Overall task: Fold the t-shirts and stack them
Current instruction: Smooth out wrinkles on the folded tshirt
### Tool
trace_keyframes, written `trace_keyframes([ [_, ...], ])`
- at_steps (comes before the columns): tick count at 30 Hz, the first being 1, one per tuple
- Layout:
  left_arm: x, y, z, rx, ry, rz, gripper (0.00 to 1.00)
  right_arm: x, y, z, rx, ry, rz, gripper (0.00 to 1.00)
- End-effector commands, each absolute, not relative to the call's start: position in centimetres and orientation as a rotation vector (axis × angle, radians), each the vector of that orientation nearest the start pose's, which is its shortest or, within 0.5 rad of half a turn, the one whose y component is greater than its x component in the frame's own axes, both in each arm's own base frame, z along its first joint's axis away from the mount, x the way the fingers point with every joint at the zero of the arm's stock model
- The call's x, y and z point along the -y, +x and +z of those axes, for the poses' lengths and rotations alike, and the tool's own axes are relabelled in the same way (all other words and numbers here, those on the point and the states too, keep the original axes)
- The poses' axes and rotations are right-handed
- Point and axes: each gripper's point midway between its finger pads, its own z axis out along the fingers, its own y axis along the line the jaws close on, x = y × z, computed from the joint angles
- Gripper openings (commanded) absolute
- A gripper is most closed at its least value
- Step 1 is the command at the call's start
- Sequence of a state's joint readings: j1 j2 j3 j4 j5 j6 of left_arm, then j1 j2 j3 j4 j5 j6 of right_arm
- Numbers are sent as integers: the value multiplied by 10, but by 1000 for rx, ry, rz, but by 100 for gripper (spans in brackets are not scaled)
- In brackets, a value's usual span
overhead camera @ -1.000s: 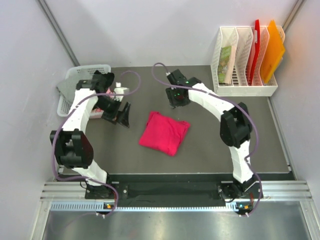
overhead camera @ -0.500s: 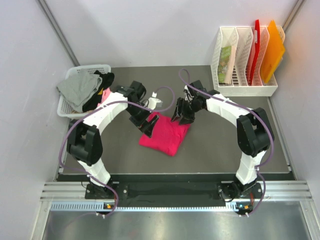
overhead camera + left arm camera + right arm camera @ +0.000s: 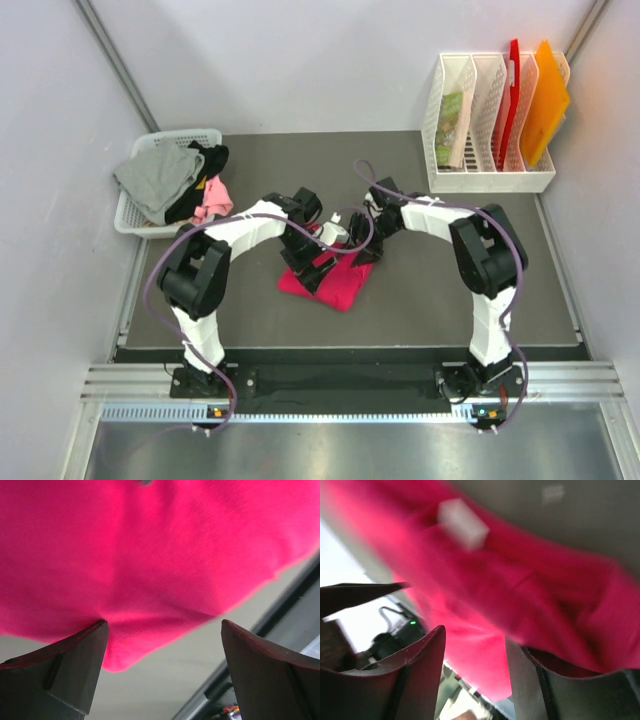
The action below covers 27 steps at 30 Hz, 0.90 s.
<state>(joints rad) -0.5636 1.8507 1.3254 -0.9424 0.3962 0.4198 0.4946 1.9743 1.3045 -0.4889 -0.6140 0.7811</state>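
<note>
Right, both arms are down over the folded crimson-red cloth t-shirt (image 3: 340,288), which lies on the dark grey table (image 3: 450,290) about midway between the two arms. The left tool (image 3: 316,266) sits over the shirt's left part, jaws spread wide. From its wrist camera, the left tool (image 3: 164,625) frames the red cloth (image 3: 160,555), one finger (image 3: 75,665) meeting the shirt's edge and the other off to the side above bare table. The right tool (image 3: 362,246) is at the shirt's far right corner. In its own view the right tool (image 3: 476,636) has its fingers partly apart, with red fabric (image 3: 545,595) and a small white label (image 3: 462,522) beyond them, all blurred. I cannot tell whether any cloth is pinched. Over in the far left corner, the white plastic mesh basket (image 3: 185,135) holds a grey shirt (image 3: 155,175), a black shirt (image 3: 207,160) and a light pink shirt (image 3: 212,197)
</note>
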Motion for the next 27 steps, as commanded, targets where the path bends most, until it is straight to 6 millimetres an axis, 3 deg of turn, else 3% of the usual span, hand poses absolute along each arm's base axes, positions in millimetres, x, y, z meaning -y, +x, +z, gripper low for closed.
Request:
trace_keyframes([
  [1, 204, 250, 19, -2629, 1511, -519, 99, -294, 296, 22, -3057, 222, 1031, 51],
  [9, 175, 239, -15, -2701, 1566, -398, 99, -265, 293, -14, -3163, 206, 847, 50],
  [12, 160, 231, -26, -2711, 1588, -343, 99, -248, 295, -14, -3183, 178, 756, 50],
  [15, 154, 230, -23, -2703, 1580, -321, 99, -245, 304, 4, -3155, 142, 750, 51],
  [18, 155, 241, 1, -2668, 1541, -308, 99, -255, 318, 40, -3077, 108, 832, 53],
  [22, 158, 266, 64, -2558, 1454, -323, 99, -273, 335, 99, -2936, 101, 970, 55],
  [24, 155, 279, 97, -2524, 1393, -361, 99, -282, 332, 127, -2880, 96, 1042, 57],
  [27, 144, 299, 141, -2463, 1281, -385, 99, -297, 313, 148, -2848, 52, 1098, 58],
])
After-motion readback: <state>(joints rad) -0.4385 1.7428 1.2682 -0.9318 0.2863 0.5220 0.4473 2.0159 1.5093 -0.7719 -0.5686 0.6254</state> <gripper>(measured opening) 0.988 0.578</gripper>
